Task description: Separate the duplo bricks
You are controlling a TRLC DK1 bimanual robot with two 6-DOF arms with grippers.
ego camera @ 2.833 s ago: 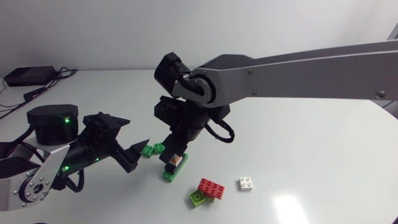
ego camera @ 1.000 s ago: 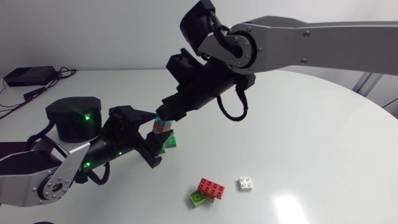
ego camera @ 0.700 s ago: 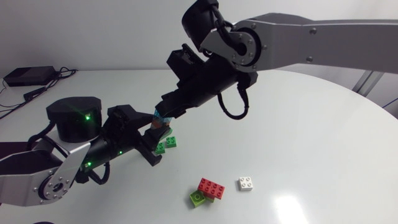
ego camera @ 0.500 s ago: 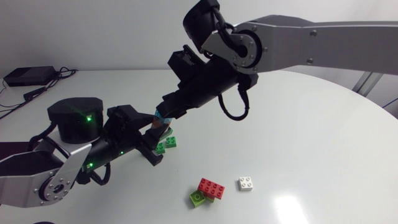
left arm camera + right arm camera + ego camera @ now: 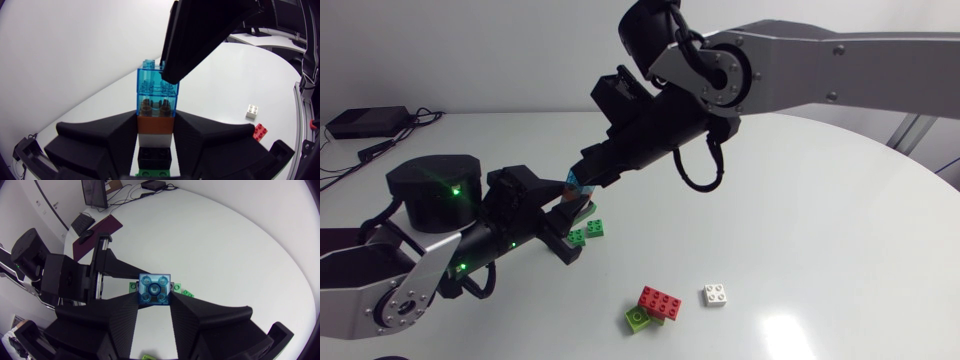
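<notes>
A stack of duplo bricks [image 5: 577,197] hangs above the table between both arms. In the left wrist view it reads from the far end: clear blue brick [image 5: 156,92], orange [image 5: 156,124], white [image 5: 155,139], black [image 5: 154,157], green. My left gripper [image 5: 155,131] is shut on the stack's orange and white part. My right gripper [image 5: 155,301] is shut on the blue brick [image 5: 155,289] at the stack's end. In the head view the left gripper [image 5: 564,222] meets the right gripper [image 5: 583,179] over the table's middle.
Two small green bricks [image 5: 587,232] lie on the table under the grippers. A red brick [image 5: 660,301] sits on a lime brick [image 5: 637,319] nearer the front, with a white brick [image 5: 717,294] just right of them. A black box with cables [image 5: 365,123] lies far left.
My left gripper's fingers have come together onto the stack's lower bricks. The right gripper has kept its hold on the blue brick, and the stack has tilted a little.
</notes>
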